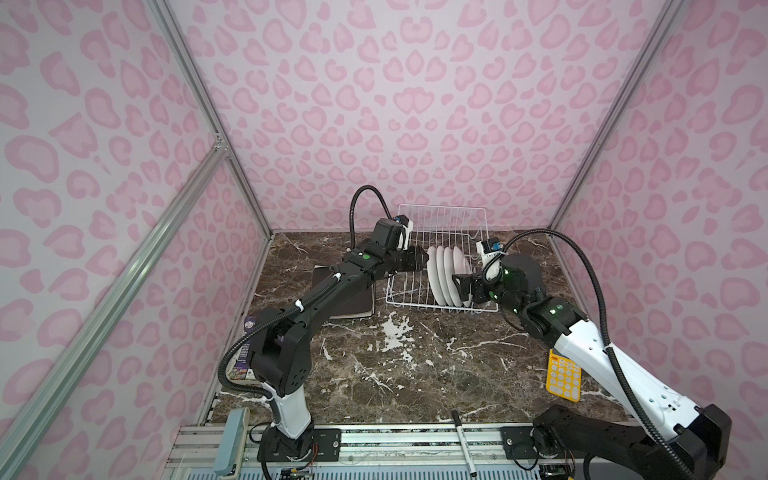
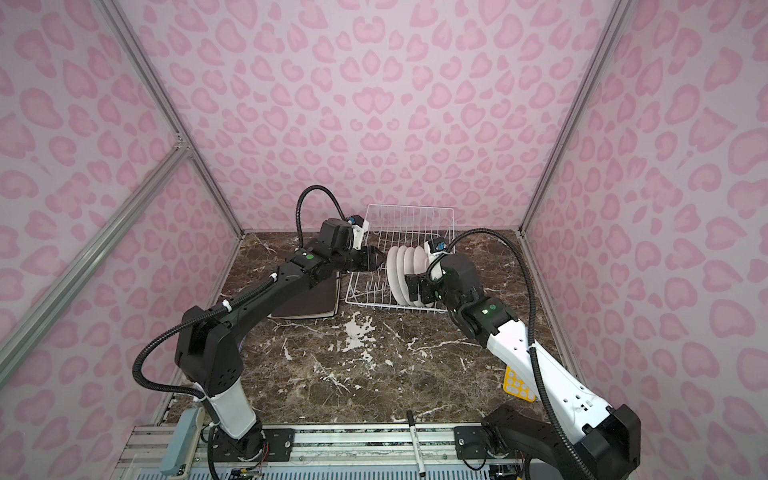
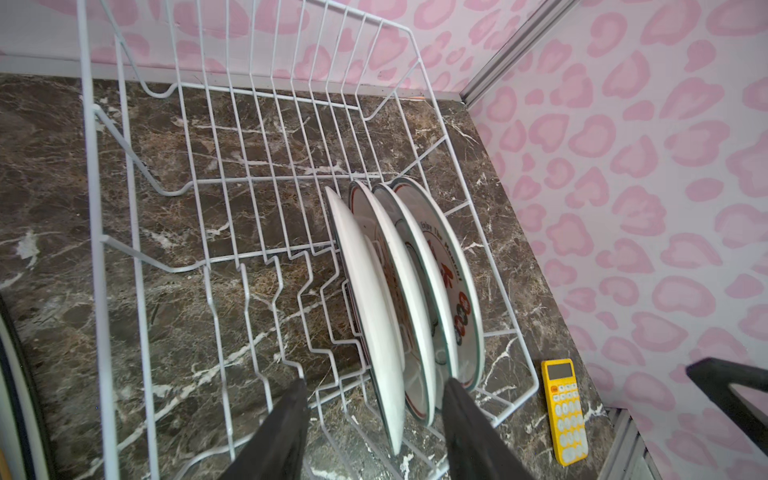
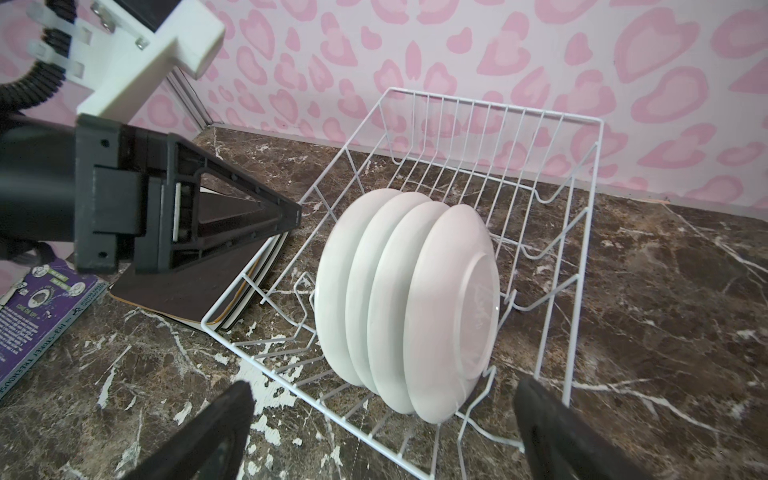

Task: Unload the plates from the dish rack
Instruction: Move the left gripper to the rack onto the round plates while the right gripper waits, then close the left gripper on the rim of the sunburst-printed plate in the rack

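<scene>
1. Far left: a purple booklet lies flat on the marble tabletop. The top is glossy brown stone with white veins. The left arm's elbow hides half the booklet.
2. Next up, the square plates sit stacked flat on the table, out of the rack and just beside its left side. The top one has a dark brown matte face, and pale edges peek out underneath. Can't tell how many are in the stack.
3. The left arm stretches low over that stack, forearm nearly level, wrist pointing right. The left gripper hovers over the rack's left half. Its black wedge-shaped fingers are spread, gripping nothing, tips just short of the nearest plate.
4. The dish rack is a rectangular basket of thin white-coated wire with zigzag prongs along the floor. It stands at the back of the table.
5. Four round plates stand on edge, packed close, in the rack's near right part. Their smooth white backs face the right arm, and their red-green printed faces look toward the left gripper.
6. The right arm comes in from the front right, elbow bent, wrist turned left. The right gripper sits just beside the rightmost plate, fingers spread wide, holding nothing.
7. A yellow calculator, flat plastic with pale keys, lies near the table's right edge, partly under the right arm.
</scene>
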{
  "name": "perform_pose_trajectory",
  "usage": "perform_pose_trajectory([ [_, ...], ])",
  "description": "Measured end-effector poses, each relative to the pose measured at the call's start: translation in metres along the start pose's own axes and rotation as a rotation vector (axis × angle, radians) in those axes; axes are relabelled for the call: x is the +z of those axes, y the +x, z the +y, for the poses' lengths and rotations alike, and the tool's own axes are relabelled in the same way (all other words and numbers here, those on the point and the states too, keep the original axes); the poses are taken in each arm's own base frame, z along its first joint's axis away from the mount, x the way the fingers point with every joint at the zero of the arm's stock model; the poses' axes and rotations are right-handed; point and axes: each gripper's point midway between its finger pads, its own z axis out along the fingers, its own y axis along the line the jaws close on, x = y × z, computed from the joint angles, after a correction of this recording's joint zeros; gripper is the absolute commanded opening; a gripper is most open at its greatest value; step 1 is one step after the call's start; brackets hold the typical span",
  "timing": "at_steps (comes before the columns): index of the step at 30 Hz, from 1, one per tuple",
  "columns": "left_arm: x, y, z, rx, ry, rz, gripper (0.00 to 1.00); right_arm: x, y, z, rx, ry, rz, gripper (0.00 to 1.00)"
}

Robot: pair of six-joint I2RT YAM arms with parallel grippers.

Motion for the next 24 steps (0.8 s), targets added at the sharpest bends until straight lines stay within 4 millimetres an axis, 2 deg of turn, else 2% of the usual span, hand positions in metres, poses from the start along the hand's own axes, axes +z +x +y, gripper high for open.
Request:
perform_pose_trajectory([
  [8, 0.026, 0.021, 0.003, -0.044, 0.011, 0.101, 0.38, 0.000, 0.005, -0.001, 0.009, -0.006, 0.011, 0.99],
  [18, 0.043, 0.030, -0.004, -0.065, 0.046, 0.152, 0.38, -0.002, 0.006, -0.003, 0.012, -0.004, 0.003, 0.99],
  [19, 0.045, 0.032, -0.005, -0.064, 0.048, 0.158, 0.33, -0.002, 0.007, -0.003, 0.012, -0.004, 0.006, 0.99],
  [24, 0.049, 0.044, -0.007, -0.084, 0.046, 0.195, 0.30, -0.003, 0.007, -0.003, 0.021, -0.006, -0.002, 0.99],
])
